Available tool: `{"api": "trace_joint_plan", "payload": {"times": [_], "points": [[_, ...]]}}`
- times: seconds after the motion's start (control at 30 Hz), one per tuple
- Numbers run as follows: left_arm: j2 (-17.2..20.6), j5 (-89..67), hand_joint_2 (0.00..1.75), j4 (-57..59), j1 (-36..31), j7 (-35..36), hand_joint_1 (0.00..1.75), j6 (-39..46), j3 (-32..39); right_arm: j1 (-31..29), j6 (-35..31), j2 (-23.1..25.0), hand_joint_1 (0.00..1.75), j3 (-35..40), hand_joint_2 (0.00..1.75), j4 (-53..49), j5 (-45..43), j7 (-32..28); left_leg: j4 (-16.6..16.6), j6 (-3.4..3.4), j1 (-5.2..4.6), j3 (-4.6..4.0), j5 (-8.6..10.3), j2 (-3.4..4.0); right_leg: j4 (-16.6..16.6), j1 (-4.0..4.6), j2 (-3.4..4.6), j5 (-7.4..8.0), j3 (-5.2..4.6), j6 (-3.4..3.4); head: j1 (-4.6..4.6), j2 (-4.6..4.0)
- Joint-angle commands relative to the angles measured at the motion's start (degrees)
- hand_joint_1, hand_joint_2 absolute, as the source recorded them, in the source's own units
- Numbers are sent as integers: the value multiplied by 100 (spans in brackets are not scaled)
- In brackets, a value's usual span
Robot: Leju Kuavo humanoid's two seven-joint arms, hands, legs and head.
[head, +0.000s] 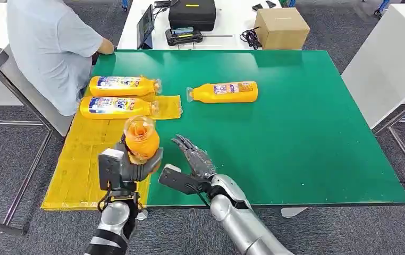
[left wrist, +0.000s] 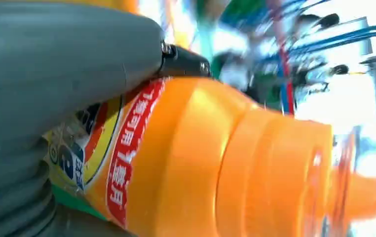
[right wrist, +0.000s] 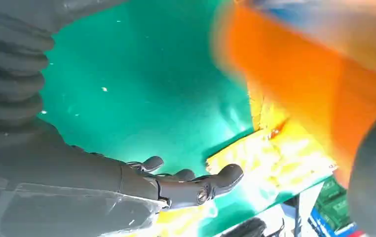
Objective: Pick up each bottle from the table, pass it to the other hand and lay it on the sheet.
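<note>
My left hand (head: 128, 166) grips an orange bottle (head: 141, 137) upright over the near edge of the yellow sheet (head: 89, 170). The left wrist view shows that bottle (left wrist: 215, 163) close up, with its red label under my thumb. My right hand (head: 194, 159) hovers just right of it above the green table (head: 296, 122), fingers spread and holding nothing. In the right wrist view those fingers (right wrist: 196, 185) stretch toward the blurred orange bottle (right wrist: 319, 94). Two more bottles (head: 120, 85) (head: 116, 107) lie on the sheet. Another bottle (head: 224, 92) lies on the green mat.
A person in a light shirt (head: 51, 42) sits at the table's far left corner. Behind the green mat stand a cardboard box (head: 281, 27), a black case (head: 192, 13) and a tablet (head: 146, 25). A white table (head: 386, 58) stands to the right.
</note>
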Motion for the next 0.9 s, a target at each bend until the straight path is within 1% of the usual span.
{"api": "trace_joint_plan", "payload": {"times": [0.03,0.1,0.17,0.27,0.3,0.33,0.37,0.4,0.43,0.5,0.53,0.57,0.63,0.67,0.7,0.73,0.77,0.8,0.83,0.9], "points": [[96,-696,175,384,-558,43,175,-140,946,60,83,-5,0,-442,175,-238,107,-28,0,-9,5,14,-4,5,-1,6,2,-3,14,-11,2,0],[70,-785,175,377,-537,11,175,-90,935,67,60,-5,0,-442,175,-242,120,-47,0,-10,7,16,-5,4,-1,7,-1,-5,16,-12,2,0],[97,-1173,175,388,-579,97,175,200,1090,114,-58,21,0,-470,175,-350,161,-139,1,-11,8,20,-8,1,0,8,-4,-9,21,-13,0,0],[-3,-1189,175,84,-560,233,175,-39,1711,409,-114,3,0,-440,175,-992,232,-208,2,-12,8,18,-10,6,3,9,2,-9,17,-14,2,0],[-6,-1228,175,89,-587,223,175,-82,1840,471,-90,-20,0,-393,175,-1125,245,-219,2,-10,8,15,-9,9,0,8,5,-6,15,-12,4,0],[75,-1650,175,131,-599,195,175,64,1817,525,-76,-43,0,-349,175,-1230,252,-247,-1,-8,4,8,-4,5,1,4,2,-4,8,-9,2,0],[227,-2512,175,232,-609,305,175,326,1696,579,-42,-65,0,-321,175,-1326,218,-279,2,-13,10,20,-11,9,3,10,4,-10,20,-16,2,0],[441,-3647,175,405,-614,768,175,307,1495,631,10,-114,0,-296,175,-1418,143,-331,1,-12,8,17,-8,4,1,9,-1,-8,17,-14,2,0],[492,-3959,175,530,-623,1009,175,74,1499,672,16,-138,0,-312,175,-1460,112,-339,-5,-9,4,12,-2,-1,-1,4,-5,-4,11,-11,2,0],[758,-5243,175,1063,-685,1536,175,-151,1213,732,62,-197,0,-383,175,-1503,26,-373,-9,-11,5,25,-4,1,-4,5,-3,-7,21,-14,0,0],[837,-5697,175,1327,-734,1763,175,-139,1112,734,79,-204,0,-428,175,-1477,7,-381,-9,-8,1,18,0,-2,-5,2,-6,-4,15,-10,2,0],[878,-5964,175,1573,-787,1882,175,-138,1023,731,99,-210,0,-470,175,-1438,-20,-398,-14,-13,6,35,-2,-7,-11,7,-12,-7,35,-16,2,0],[958,-6462,175,1953,-890,2167,175,-33,844,713,153,-209,0,-520,175,-1362,-70,-473,-11,-7,0,22,2,-5,-6,0,-9,-4,19,-10,2,0],[952,-6492,175,2040,-930,2160,175,-103,823,710,164,-203,0,-531,175,-1346,-78,-485,-11,-12,6,33,-1,-5,-9,6,-12,-7,32,-16,2,0],[1001,-6709,175,2145,-988,2185,175,-171,687,694,182,-204,0,-524,175,-1334,-84,-506,-8,-10,5,23,0,-5,-5,5,-15,-6,22,-13,2,0],[1226,-6917,175,2254,-1058,2582,175,-151,219,671,206,-206,0,-512,175,-1318,-100,-535,-6,-8,3,14,1,-2,-3,3,-12,-4,10,-10,2,0],[1349,-6917,175,2393,-1146,2760,175,-224,-221,652,217,-209,0,-506,175,-1307,-105,-541,-5,-11,7,22,-1,-13,-3,7,-23,-9,23,-15,4,0],[1338,-6917,175,2399,-1160,2759,175,-229,-231,646,218,-210,0,-508,175,-1307,-105,-541,-6,-9,4,11,4,-18,-2,4,-23,-6,12,-11,2,0],[1338,-6917,175,2399,-1160,2759,175,-229,-231,646,218,-210,0,-508,175,-1307,-105,-541,-2,-13,8,20,-1,-19,-1,9,-25,-11,24,-16,2,0],[1338,-6917,175,2399,-1160,2759,175,-229,-231,646,218,-210,0,-508,175,-1307,-105,-541,-3,-10,7,15,-2,-2,-3,7,-8,-5,13,-11,4,0]]}}
